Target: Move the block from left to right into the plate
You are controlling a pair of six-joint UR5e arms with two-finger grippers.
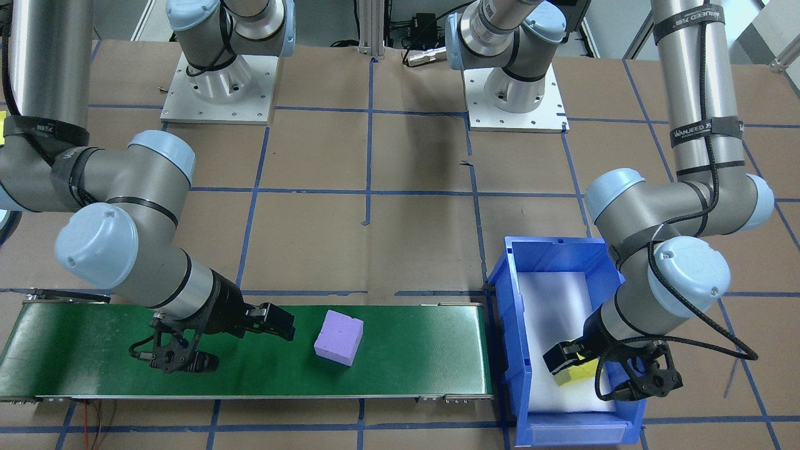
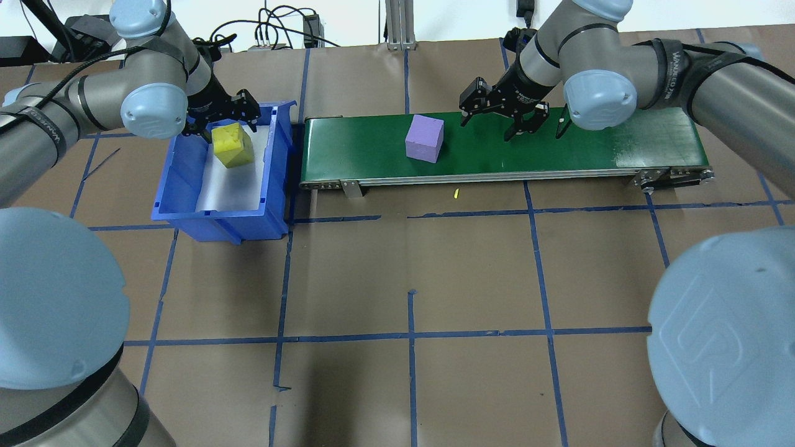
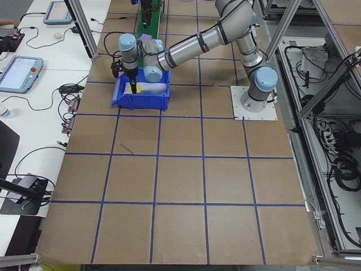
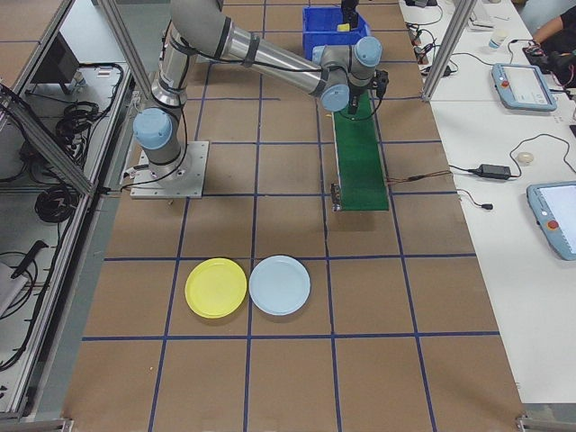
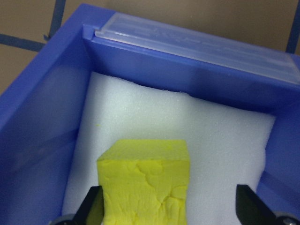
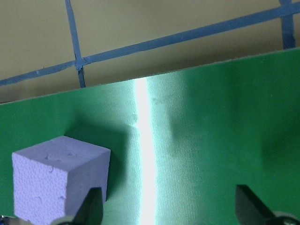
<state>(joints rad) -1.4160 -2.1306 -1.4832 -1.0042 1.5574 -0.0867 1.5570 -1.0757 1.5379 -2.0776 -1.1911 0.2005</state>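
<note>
Two blocks, two open grippers

Left gripper (image 2: 225,116) hangs spread wide over the yellow block (image 2: 232,144) inside the blue bin (image 2: 273,155). Right gripper (image 2: 497,115), likewise wide, hovers beside the purple block (image 2: 425,138) on the green conveyor (image 2: 559,149), mid-belt.

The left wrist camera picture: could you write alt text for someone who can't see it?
A yellow foam block sits on white padding inside a blue bin, seen from just above. The left gripper is open, one black fingertip beside the block, the other well clear of it.
</note>
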